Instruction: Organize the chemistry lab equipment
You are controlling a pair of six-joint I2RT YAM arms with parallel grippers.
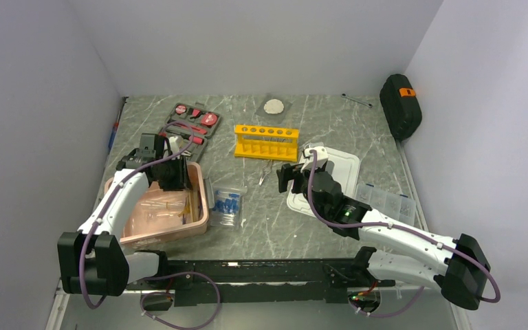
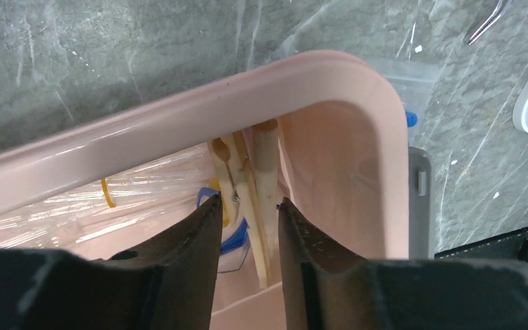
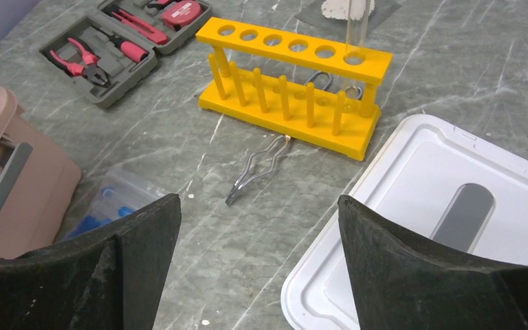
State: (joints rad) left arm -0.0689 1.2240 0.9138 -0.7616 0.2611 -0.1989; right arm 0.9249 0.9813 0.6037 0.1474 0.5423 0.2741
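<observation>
Clamps (image 2: 265,179) in bin (image 2: 179,117) (left wrist shows).

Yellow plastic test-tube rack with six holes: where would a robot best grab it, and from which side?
Probably the flat top bar, near its middle, from above, fingers closing front to back: the yellow plastic six-hole rack stands upright and that bar is long but narrow. Avoid the end hole holding a clear tube.
</observation>
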